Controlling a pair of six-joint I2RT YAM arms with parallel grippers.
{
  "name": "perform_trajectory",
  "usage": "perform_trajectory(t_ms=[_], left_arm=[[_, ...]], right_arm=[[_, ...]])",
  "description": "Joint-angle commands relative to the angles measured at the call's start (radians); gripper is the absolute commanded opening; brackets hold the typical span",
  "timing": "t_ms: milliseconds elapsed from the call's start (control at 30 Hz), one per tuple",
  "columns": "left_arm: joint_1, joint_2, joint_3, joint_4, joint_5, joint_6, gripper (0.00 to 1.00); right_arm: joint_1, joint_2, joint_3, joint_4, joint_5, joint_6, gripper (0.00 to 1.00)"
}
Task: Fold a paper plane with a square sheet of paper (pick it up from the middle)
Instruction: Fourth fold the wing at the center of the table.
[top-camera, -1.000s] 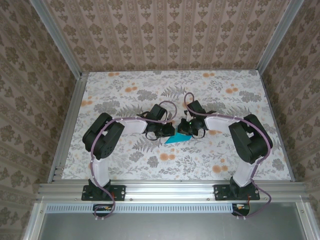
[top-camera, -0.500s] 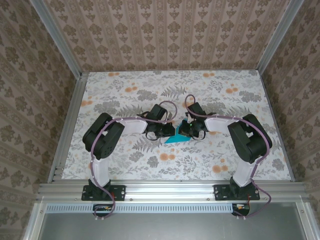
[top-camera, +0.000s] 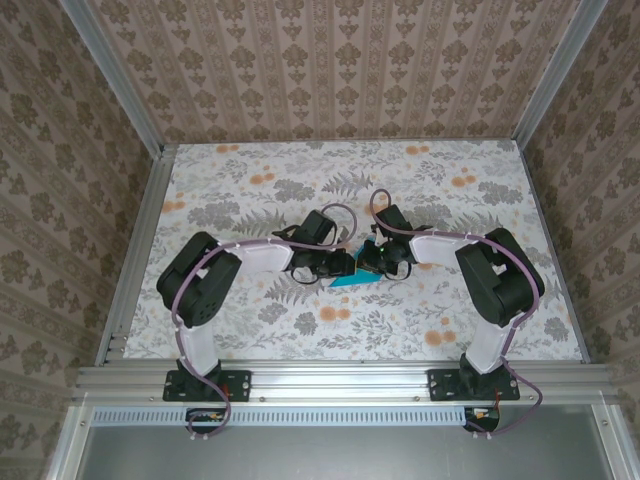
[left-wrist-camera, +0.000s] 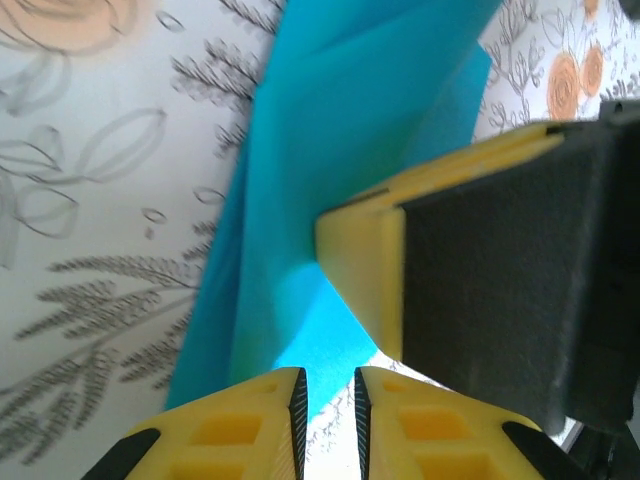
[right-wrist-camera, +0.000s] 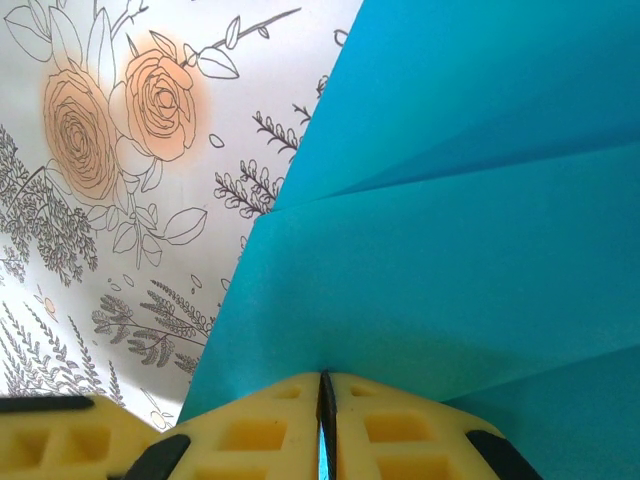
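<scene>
While the right gripper (right-wrist-camera: 325, 385) pinches the half-folded turquoise sheet of paper (right-wrist-camera: 450, 250) between pressed-together jaws, the left gripper (left-wrist-camera: 328, 385) faces it from just left, jaws a crack apart, nothing obviously in them. Sheet's long axis runs leftward from the right gripper, so the right one's nearer, imo.

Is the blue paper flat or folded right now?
Folded: the paper shows overlapping layers and creases, and the right gripper is pinched shut on its edge.
</scene>
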Motion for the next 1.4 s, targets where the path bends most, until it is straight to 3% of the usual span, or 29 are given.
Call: perform_trajectory(t_ms=[0,633,1200,1367], left_arm=[[-0.013,-0.029,-0.011,-0.059,0.003,-0.007,0.23],[-0.001,-0.033,-0.005,-0.192,-0.117,0.008,0.22],[-0.012,-0.105,-0.013,-0.198,-0.126,0.114,0.25],[-0.033,-0.102,0.005,-0.269,-0.24,0.183,0.26]], right_arm=[[-0.004,0.044,-0.03,-0.047,0.049,0.021,0.12],[-0.006,0.051,-0.034,-0.056,0.069,0.024,0.12],[-0.009,0.049,-0.025,-0.051,0.062,0.033,0.12],[-0.011,0.047,-0.019,-0.042,0.058,0.042,0.13]])
